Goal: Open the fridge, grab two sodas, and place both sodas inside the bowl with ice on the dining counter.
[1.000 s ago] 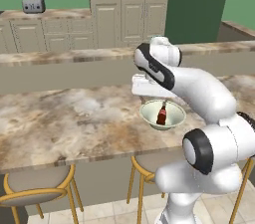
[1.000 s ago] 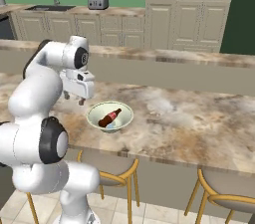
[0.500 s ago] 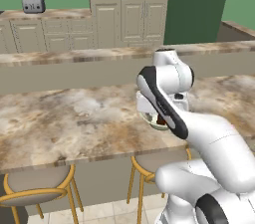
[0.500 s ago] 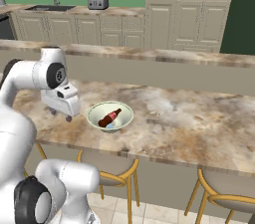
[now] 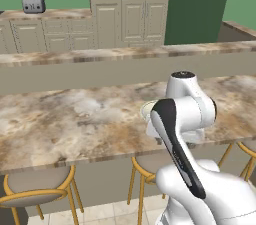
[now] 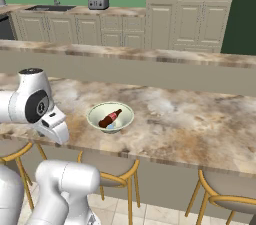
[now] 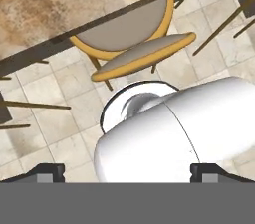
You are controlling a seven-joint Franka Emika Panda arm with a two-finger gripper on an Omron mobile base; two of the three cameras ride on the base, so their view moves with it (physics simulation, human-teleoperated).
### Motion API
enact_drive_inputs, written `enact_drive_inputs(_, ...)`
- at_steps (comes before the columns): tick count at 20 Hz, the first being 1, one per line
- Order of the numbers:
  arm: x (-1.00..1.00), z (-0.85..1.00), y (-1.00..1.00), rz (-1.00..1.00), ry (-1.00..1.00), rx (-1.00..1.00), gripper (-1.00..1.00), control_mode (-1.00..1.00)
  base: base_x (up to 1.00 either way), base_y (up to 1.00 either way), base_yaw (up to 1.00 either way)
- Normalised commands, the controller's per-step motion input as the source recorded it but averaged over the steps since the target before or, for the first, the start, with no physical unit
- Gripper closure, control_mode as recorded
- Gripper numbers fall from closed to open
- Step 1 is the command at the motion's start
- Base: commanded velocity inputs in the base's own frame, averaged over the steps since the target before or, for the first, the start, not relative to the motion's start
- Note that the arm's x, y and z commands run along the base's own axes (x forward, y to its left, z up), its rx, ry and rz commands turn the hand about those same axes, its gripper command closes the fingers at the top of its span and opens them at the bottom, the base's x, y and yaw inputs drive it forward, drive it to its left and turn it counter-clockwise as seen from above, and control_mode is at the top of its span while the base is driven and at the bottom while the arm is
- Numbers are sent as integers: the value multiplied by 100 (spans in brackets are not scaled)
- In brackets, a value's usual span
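1. Bowl (image 6: 110, 117): pale, round, on the dining counter (image 6: 190, 119) near its front edge.
2. Bottle (image 6: 110, 118): dark cola, red label, lying tilted inside the bowl among ice pieces.
3. Gripper (image 7: 127, 170): fingertips spread wide apart, nothing between them, pointed down at the tiled floor, off the counter's front edge.
4. Stool (image 7: 130, 39): round seat, tucked under the counter's front edge, below the bowl.
5. Toaster (image 6: 98, 2): rear counter, far behind the bowl.
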Motion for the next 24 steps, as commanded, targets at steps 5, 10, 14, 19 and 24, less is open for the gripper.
enact_drive_inputs(5, 0, 0, 0, 0, 0, 0, -100, 100, -55, 36, 12)
enact_drive_inputs(10, 0, 0, 0, 0, 0, 0, -100, 100, -17, 91, 21)
enact_drive_inputs(14, 0, 0, 0, 0, 0, 0, -100, 100, 2, 100, 22)
enact_drive_inputs(19, 0, 0, 0, 0, 0, 0, -100, 100, 12, 100, 21)
enact_drive_inputs(24, 0, 0, 0, 0, 0, 0, -100, 100, 19, 100, 22)
